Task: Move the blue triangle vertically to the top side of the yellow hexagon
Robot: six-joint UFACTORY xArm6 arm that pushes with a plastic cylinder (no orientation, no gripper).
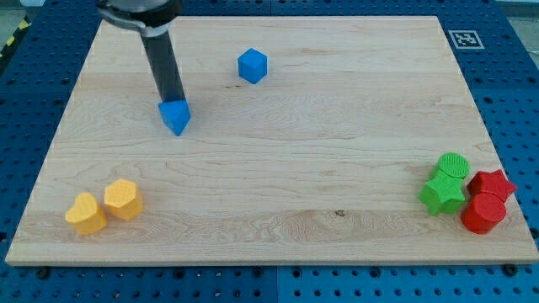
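The blue triangle (176,117) lies on the wooden board (278,194) at the view's upper left. My tip (173,99) touches its top edge, just above it. The yellow hexagon (123,199) sits at the view's lower left, well below the triangle and a little to its left. The rod (162,63) rises from the tip toward the view's top.
A yellow heart-shaped block (86,214) touches the hexagon's left side. A blue cube (252,66) lies at the top centre. At the lower right stand a green cylinder (453,165), a green star (444,194), a red star (493,183) and a red cylinder (483,213).
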